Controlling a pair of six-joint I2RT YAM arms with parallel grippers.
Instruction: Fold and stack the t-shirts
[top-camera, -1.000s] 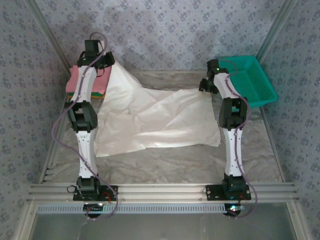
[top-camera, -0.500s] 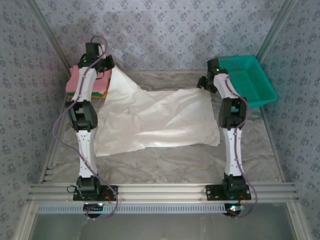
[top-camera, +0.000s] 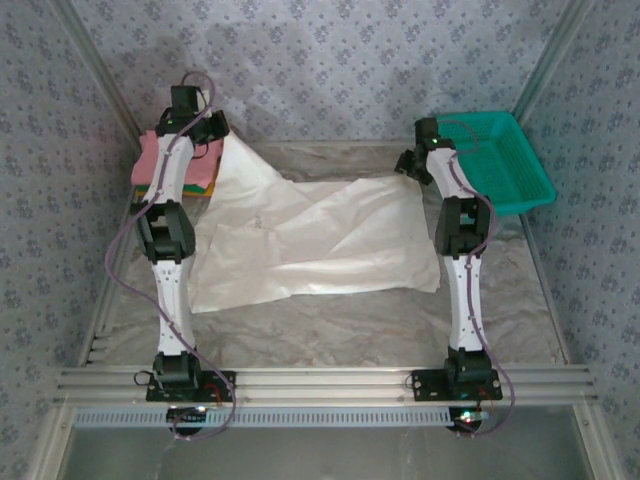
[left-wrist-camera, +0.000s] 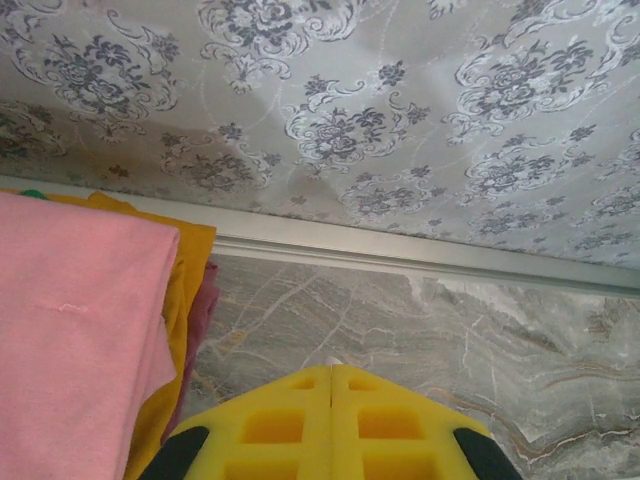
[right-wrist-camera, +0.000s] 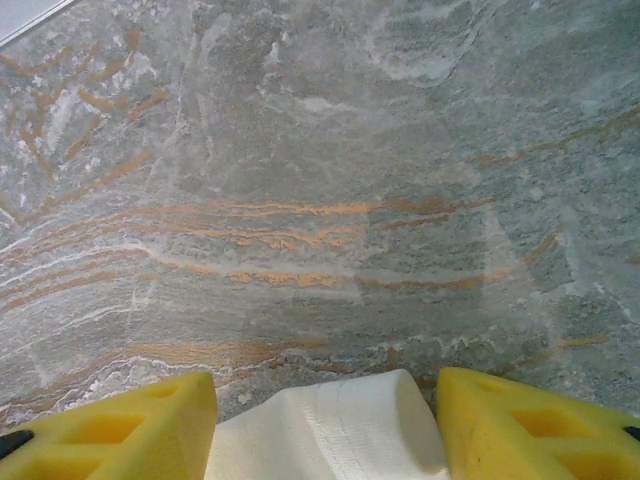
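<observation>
One white t-shirt (top-camera: 320, 240), one folded pile (top-camera: 150, 165). Both arms reaching far: left gripper (left-wrist-camera: 331, 370) pinched shut on shirt; right gripper (right-wrist-camera: 325, 376) apart around cloth, hold unclear.

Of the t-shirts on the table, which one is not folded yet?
The white t-shirt, spread open across the table; the pink shirt and those beneath it lie folded in a stack at the far left.

High over the near edge, the top camera looks down across the whole table (top-camera: 330, 320). The left wrist camera sits close by the pink shirt (left-wrist-camera: 70, 330) at the far left corner, facing the back wall (left-wrist-camera: 400, 120). The right wrist camera looks closely down on an edge of the white t-shirt (right-wrist-camera: 330, 430). Both spots fall inside the top view.
</observation>
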